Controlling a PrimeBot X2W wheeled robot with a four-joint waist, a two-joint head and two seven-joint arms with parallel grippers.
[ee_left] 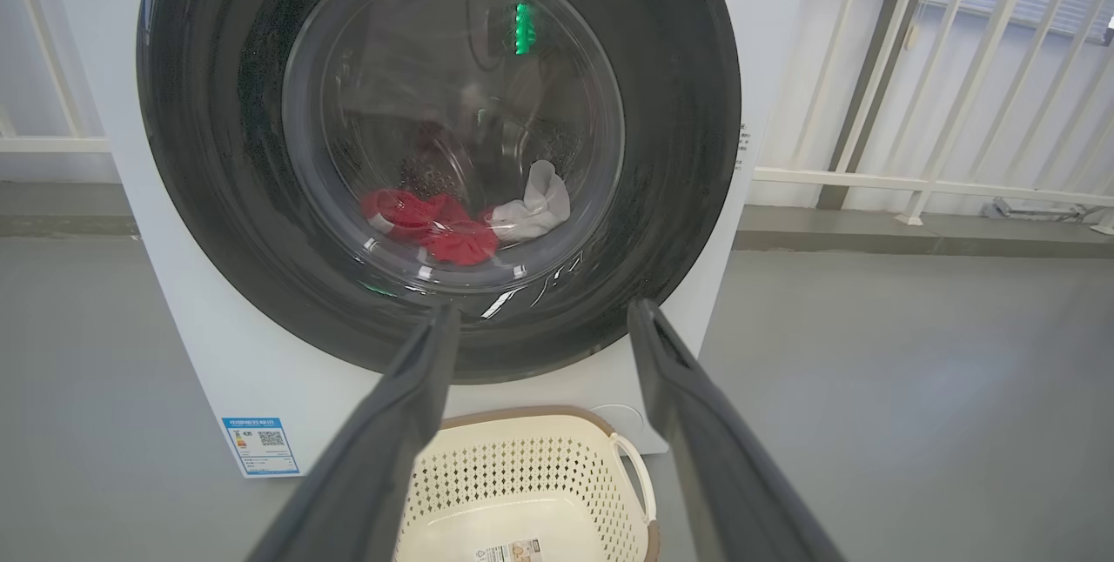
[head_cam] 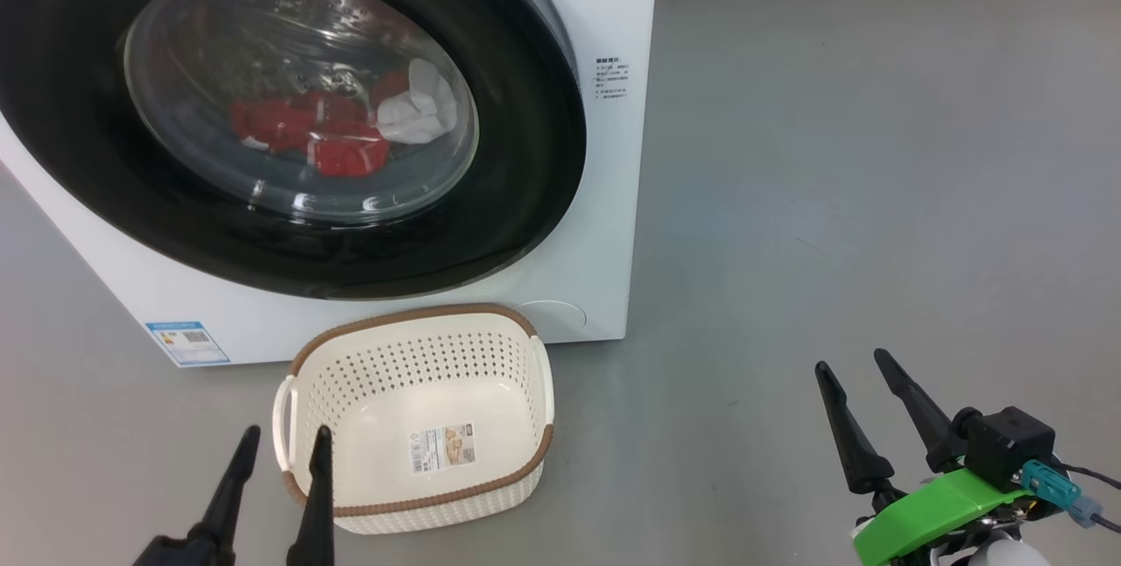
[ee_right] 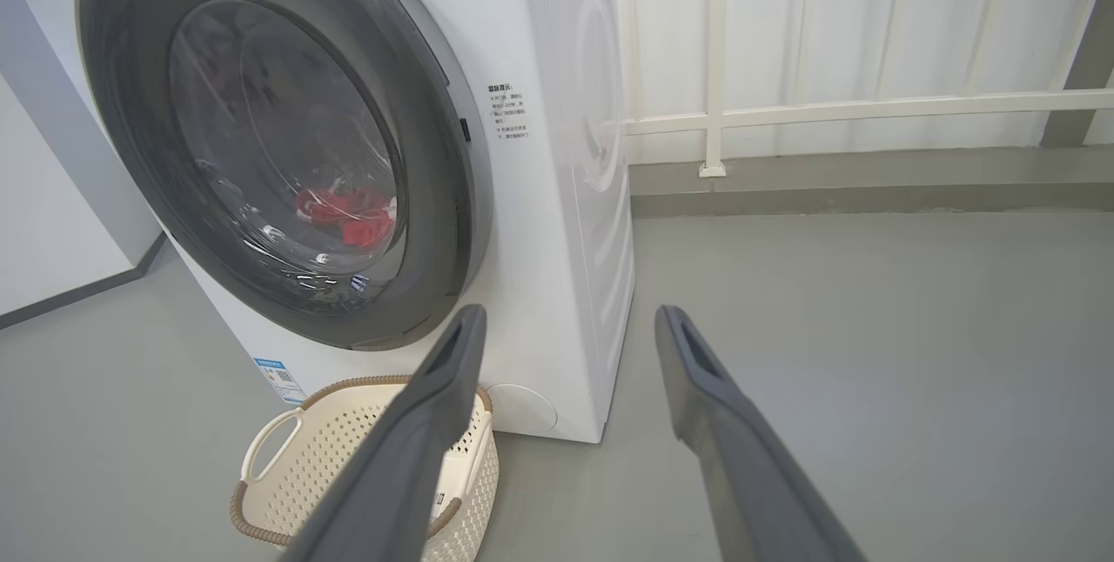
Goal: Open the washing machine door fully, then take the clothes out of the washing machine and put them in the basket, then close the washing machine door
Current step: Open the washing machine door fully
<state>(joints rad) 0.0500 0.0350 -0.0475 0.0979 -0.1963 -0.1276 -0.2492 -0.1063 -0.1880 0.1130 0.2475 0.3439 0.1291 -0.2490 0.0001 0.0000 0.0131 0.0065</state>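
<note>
Left hand (head_cam: 288, 431): released, fingers spread, nothing held; it hangs low at the near left, over the near left corner of the basket (head_cam: 420, 314).
Right hand (head_cam: 849, 360): released and empty; near right, above bare floor (head_cam: 832, 154), well apart from the washing machine (head_cam: 604, 224).
Washing machine door (head_cam: 534, 163): shut against the machine front; wide glossy black rim around a bulging glass window.
Clothes (head_cam: 324, 132): inside the drum, low behind the glass; red pieces on the left, a white piece touching them on the right.
Basket position: on the floor just in front of the machine, below the door; it holds only a sticker.
Step in hand: judged to be the door opening, not yet begun.
Door handling: judged rigid and fairly heavy, swinging on a hinge. The glossy rim is likely slippery and the glass should not be knocked. Best hold is probably the rim's right edge, where the right wrist view shows a small dark notch; whether that is a handle cannot be told.
Clothes handling: judged soft, light and limp. Pinch a raised fold; tangled pieces may come out together.
</note>
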